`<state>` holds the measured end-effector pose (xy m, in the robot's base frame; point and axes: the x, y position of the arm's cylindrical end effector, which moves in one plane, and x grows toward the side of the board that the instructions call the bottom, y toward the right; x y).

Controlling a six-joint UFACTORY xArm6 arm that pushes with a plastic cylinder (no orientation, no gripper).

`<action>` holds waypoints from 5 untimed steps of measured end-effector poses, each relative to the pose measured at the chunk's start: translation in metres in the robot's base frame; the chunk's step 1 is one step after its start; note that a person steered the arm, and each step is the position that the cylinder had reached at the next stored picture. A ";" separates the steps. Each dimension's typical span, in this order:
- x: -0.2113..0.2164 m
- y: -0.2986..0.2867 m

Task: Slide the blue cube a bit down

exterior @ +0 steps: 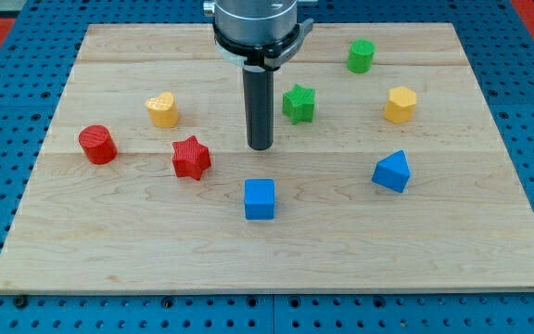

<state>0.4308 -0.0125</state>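
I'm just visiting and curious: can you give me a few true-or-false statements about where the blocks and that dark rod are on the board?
1. My tip is above the blue cube in the view, not touching it. True.
2. The red star lies to the view's right of the tip. False: it lies to the left.
3. There are two yellow blocks. True: the yellow heart and yellow hexagon.
4. The green star touches the blue cube. False: they are well apart.

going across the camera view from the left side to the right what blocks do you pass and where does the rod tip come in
Red cylinder → yellow heart → red star → blue cube, with my tip just above it in the view → green star → green cylinder → blue wedge-like block → yellow hexagon.
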 end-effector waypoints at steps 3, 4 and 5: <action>0.071 0.006; 0.071 0.006; 0.055 0.006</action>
<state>0.4856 -0.0067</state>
